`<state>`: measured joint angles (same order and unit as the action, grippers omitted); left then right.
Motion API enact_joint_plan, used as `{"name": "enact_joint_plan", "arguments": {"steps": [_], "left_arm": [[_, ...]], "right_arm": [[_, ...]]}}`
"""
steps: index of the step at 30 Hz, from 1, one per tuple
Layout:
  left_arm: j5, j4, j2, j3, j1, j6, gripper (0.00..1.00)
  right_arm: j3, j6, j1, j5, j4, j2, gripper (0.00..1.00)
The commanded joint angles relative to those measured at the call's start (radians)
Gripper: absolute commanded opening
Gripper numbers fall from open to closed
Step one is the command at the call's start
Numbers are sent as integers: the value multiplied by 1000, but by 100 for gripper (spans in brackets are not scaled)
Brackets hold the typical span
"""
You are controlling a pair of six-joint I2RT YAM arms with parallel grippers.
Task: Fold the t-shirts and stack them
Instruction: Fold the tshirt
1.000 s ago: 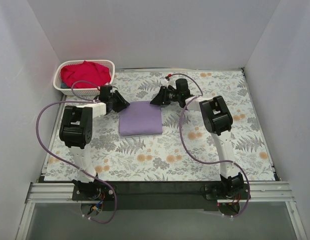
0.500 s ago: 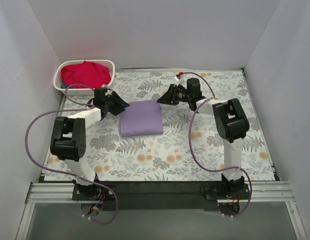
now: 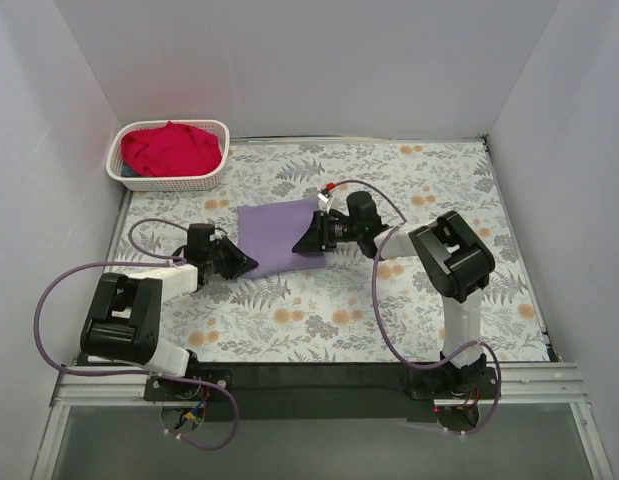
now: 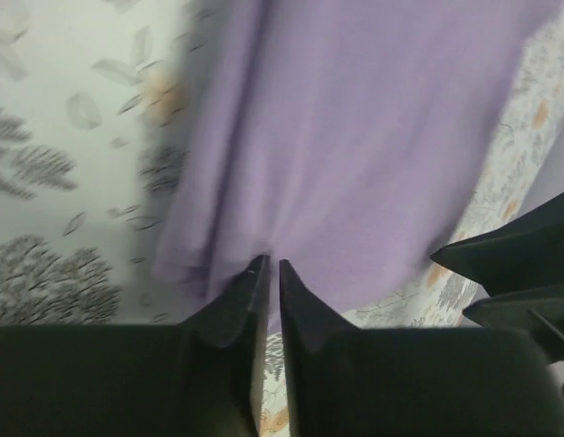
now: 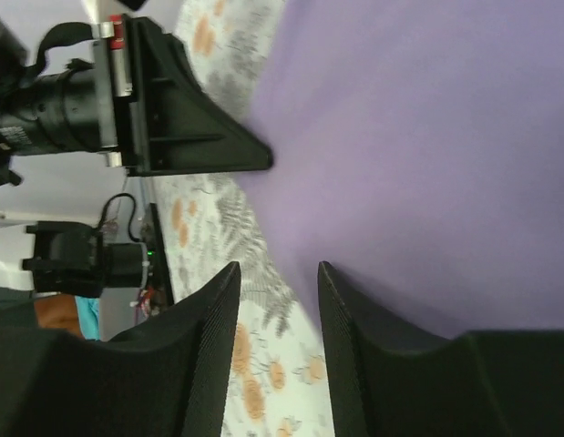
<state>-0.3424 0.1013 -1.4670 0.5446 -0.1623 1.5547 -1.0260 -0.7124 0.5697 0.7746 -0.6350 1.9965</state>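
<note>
The left arm lies low over the floral worktop (image 3: 339,310), its elbow swung out to the left and its forearm pointing right, so that the left claw (image 4: 268,262) meets the near left corner of the lavender t-shirt (image 3: 274,235). Its two fingers are drawn almost together, only a slit between them, and the wrist view shows the shirt's edge caught at the tips, with creases running away from that spot. The right arm is bent sharply at the elbow and reaches left across the worktop; the right claw (image 5: 274,267) sits low at the shirt's right edge with its fingers spread apart, one over the cloth and one over the printed surface, the hem passing between them. The lavender shirt itself lies folded in a rough rectangle at the middle of the worktop, between the two claws. The red t-shirt (image 3: 169,148) is heaped in the white lattice basket (image 3: 169,181) at the far left corner, well apart from both arms.
</note>
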Motion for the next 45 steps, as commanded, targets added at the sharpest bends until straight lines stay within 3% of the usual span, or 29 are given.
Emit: {"name": "enact_joint_plan", "arguments": {"steps": [1, 4, 10, 15, 18, 23, 28, 33, 38, 42, 45], "left_arm": [[89, 14, -9, -57, 0, 54, 7], [152, -1, 26, -112, 18, 90, 0], [209, -90, 143, -130, 27, 85, 0], [160, -138, 272, -84, 24, 24, 11], [122, -134, 303, -54, 9, 8, 13], [102, -112, 268, -49, -16, 19, 12], [98, -55, 183, -103, -17, 31, 7], [173, -45, 122, -158, -17, 77, 0], [236, -95, 166, -169, -16, 126, 0], [252, -134, 284, -146, -16, 116, 0], [273, -129, 312, -60, -14, 55, 7]], "right_arm": [[58, 17, -25, -26, -45, 80, 39], [116, 39, -60, -37, -55, 111, 37], [168, 45, -93, -31, -54, 39, 36], [121, -12, -51, 0, -55, -59, 36], [68, -41, 10, -3, -55, -79, 36], [-45, -71, 102, -37, -57, -30, 33], [-129, -111, 142, -28, -65, 117, 25], [-108, -136, 141, -46, -97, 220, 22], [-51, -133, 101, -55, -104, 208, 21], [-25, -147, 73, -28, -103, 110, 21], [-49, -150, 36, -3, -101, 55, 21]]}}
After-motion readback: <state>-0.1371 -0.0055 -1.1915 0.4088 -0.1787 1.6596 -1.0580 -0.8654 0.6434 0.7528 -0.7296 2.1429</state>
